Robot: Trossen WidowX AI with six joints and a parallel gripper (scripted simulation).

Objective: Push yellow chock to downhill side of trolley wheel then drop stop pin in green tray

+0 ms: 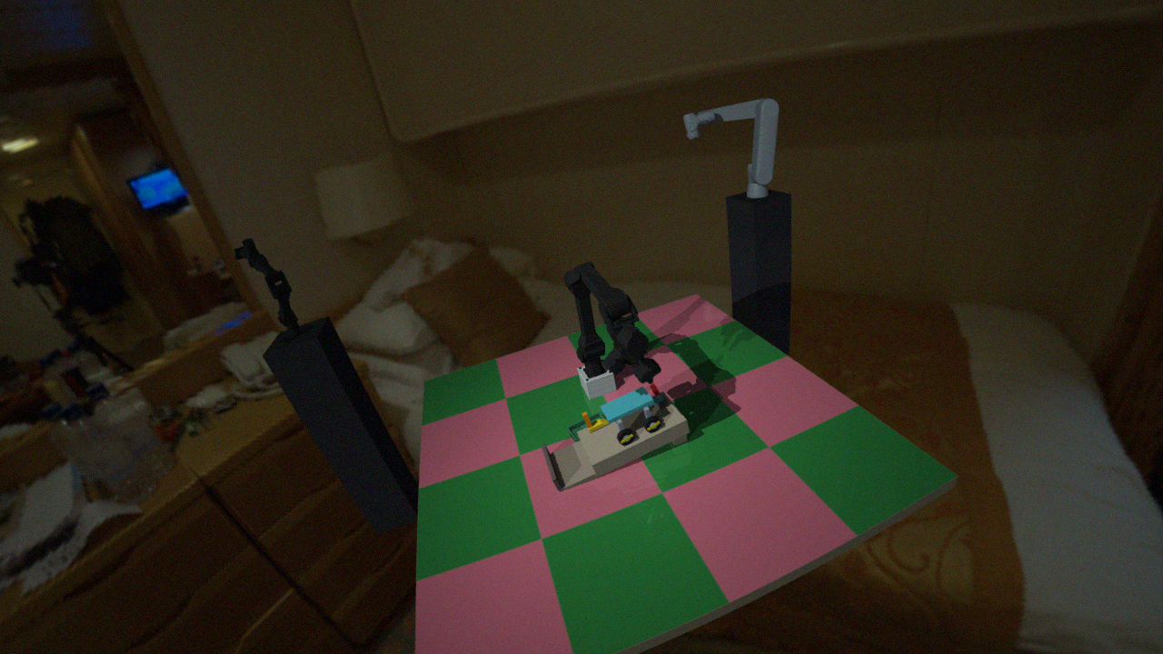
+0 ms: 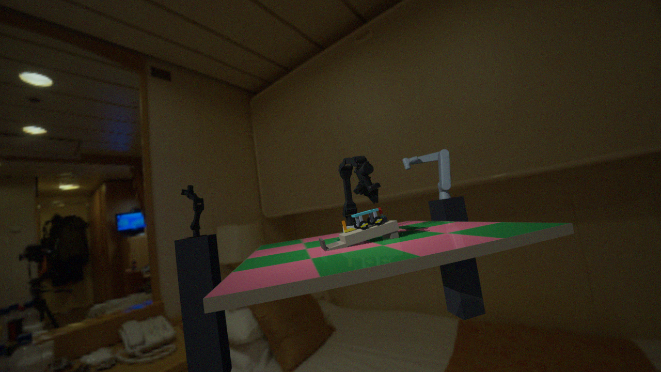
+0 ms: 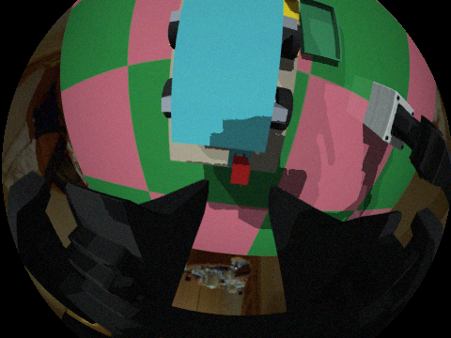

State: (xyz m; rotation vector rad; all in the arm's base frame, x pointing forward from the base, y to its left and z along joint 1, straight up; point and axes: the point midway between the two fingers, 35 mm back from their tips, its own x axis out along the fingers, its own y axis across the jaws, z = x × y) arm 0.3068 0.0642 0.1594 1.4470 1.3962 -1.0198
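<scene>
Above the high end of the ramp, your hand is partly open

Over the top of the ramp (image 1: 642, 447) (image 2: 370, 234) (image 3: 197, 153), your gripper (image 1: 649, 381) (image 2: 375, 199) (image 3: 240, 191) has its two fingers partly apart, with nothing between them. The red-headed stop pin (image 1: 655, 389) (image 2: 380, 211) (image 3: 240, 173) is near the fingers, at the uphill end of the trolley (image 1: 628, 404) (image 2: 365, 213) (image 3: 225, 70). The trolley stands on the ramp with its blue top over its wheels. The yellow chock (image 1: 597, 424) (image 2: 348, 229) (image 3: 291, 8) is near the wheel at the downhill end, and its orange handle (image 1: 586, 420) (image 2: 343, 226) sticks up. You cannot tell if it touches the wheel. The green tray (image 1: 572, 431) (image 3: 339, 39) sits beside the ramp, on the checkered table (image 1: 634, 560) (image 2: 370, 273) (image 3: 99, 108).
</scene>
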